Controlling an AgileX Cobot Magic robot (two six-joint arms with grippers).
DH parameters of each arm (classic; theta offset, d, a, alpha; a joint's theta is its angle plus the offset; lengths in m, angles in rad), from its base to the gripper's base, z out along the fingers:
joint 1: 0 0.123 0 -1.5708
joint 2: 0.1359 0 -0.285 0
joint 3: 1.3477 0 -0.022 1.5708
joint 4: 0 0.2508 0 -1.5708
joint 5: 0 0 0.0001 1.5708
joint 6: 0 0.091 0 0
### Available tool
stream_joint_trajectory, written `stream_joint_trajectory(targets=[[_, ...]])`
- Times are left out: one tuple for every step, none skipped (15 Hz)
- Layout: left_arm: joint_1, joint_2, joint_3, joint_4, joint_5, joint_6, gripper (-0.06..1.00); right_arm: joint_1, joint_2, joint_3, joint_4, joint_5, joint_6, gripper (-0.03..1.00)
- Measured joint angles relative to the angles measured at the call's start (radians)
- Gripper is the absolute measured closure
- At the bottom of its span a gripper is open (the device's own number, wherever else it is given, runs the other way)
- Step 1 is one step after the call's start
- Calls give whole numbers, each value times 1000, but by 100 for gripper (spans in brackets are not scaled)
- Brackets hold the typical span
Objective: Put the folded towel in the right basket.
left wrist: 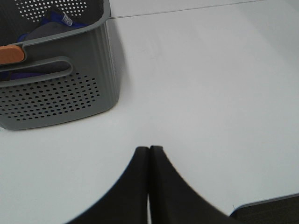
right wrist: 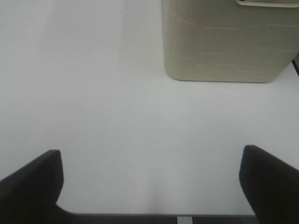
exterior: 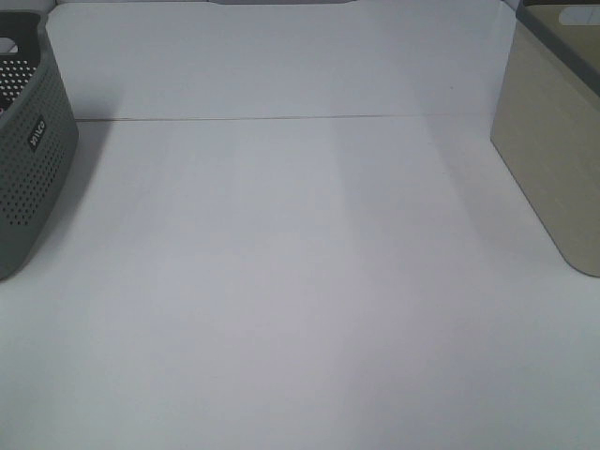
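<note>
no folded towel shows on the white table (exterior: 300, 300) in any view, so its long axis cannot be told. the beige basket (exterior: 553, 159) stands at the right edge, just ahead of the right gripper (right wrist: 149, 186), whose jaws are spread wide and hold nothing. the left gripper (left wrist: 149, 186) is pressed closed and empty, near the grey basket (left wrist: 60, 93) holding blue cloth (left wrist: 32, 72). if that is the towel, the left arm is nearer.
</note>
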Motion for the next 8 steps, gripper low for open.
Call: stream_joint_trajectory(targets=[[0,0,0,0,0,0,94,13,0,0,0,0,0,-2],[0,0,0,0,0,0,94,33,0,0,0,0,0,-2],[0,0,0,0,0,0,94,33,0,0,0,0,0,-2],[0,0,0,0,0,0,94,33,0,0,0,0,0,-2],[0,0,0,0,0,0,94,33,0,0,0,0,0,-2],[0,0,0,0,0,0,94,33,0,0,1,0,0,-2],[0,0,0,0,0,0,94,33,0,0,1,0,0,-2],[0,0,0,0,0,0,94,33,0,0,1,0,0,-2]])
